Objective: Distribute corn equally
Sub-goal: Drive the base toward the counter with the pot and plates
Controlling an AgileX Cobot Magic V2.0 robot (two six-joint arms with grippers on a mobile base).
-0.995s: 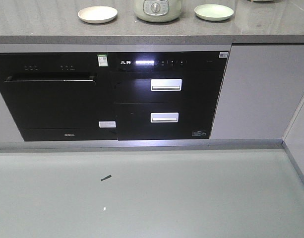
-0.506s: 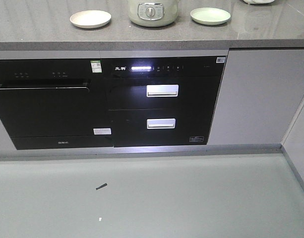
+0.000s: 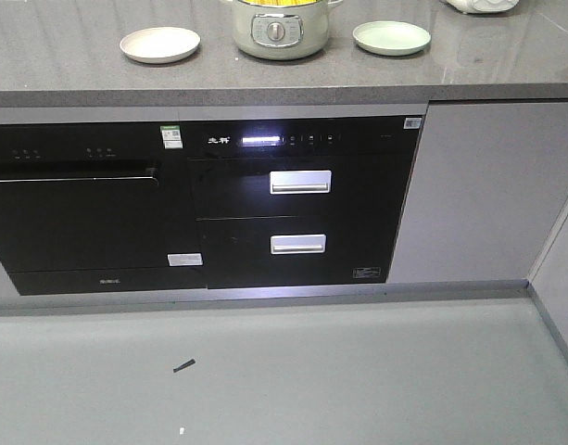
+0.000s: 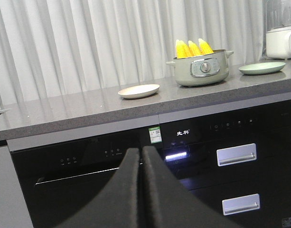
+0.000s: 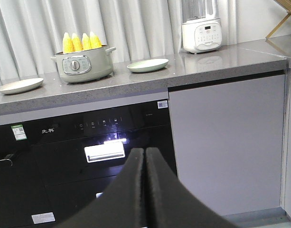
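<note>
Four cobs [image 5: 77,42], two plates [image 5: 19,85] [image 5: 147,65], one pot [image 5: 83,67]

yellow corn [image 5: 81,42], tips up, in pot [image 5: 97,67]

The countertop [image 3: 80,69] looks like polished speckled grey stone. The oven fronts [image 3: 80,222] are glossy black glass with brushed metal handles [image 3: 300,182]. The curtain [image 4: 64,47] is pleated white cloth. The corn [image 4: 189,49] looks bumpy and faintly shiny.

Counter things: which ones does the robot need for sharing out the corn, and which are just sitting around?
For the job: corn, standing in the pot; cream plate and green plate, probably for the cobs.
Just lying about: white appliance on the counter; black scrap on the floor.
</note>
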